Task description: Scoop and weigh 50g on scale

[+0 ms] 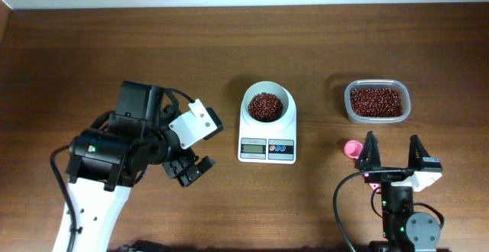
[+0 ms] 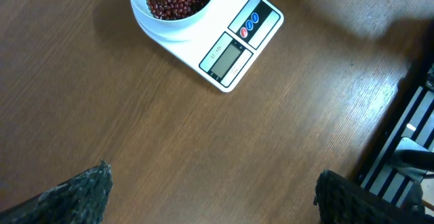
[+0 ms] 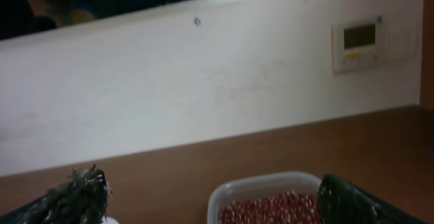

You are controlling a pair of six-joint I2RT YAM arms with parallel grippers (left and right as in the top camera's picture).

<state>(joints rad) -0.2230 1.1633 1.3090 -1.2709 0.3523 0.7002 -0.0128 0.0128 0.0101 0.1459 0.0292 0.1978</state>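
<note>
Dark wooden table [image 1: 76, 61] is stretching under both arms, and a white wall [image 3: 203, 95] is showing behind it in the right wrist view. At the centre the scale [image 1: 267, 150] is sitting with a white bowl [image 1: 248, 103] on top, already carrying a small heap of beans [image 1: 267, 106]. More beans are lying in a clear tub [image 1: 348, 107] well to its right. The display is too small to read.

These beans are looking light, hard and loose, likely to roll and scatter, so pinching them directly is probably not going to work. The pink spoon [image 1: 352, 148] lying just below the tub looks like the place to take hold, by its handle, which is partly hidden under the right arm.

The right claw [image 1: 392, 151] is standing fully spread just beside the spoon, holding nothing. The left claw [image 1: 193, 172] is also gaping wide, hovering empty over bare wood left of the scale.
</note>
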